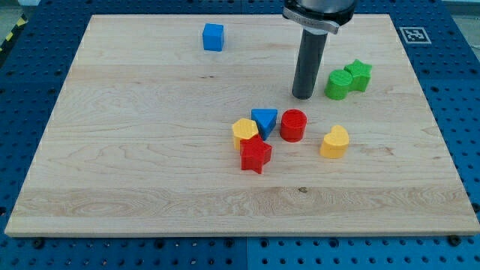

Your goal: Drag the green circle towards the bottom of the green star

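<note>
Here, my tip (303,96) just left of green circle (338,85), touching green star (358,75), no gripper fitted.

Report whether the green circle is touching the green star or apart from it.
Touching, as far as the view shows: the green circle sits against the green star at its lower left, no board visible between. My tip stands just left of the circle.

A pale wooden board (150,150) lies on blue perforated table (465,112).
</note>
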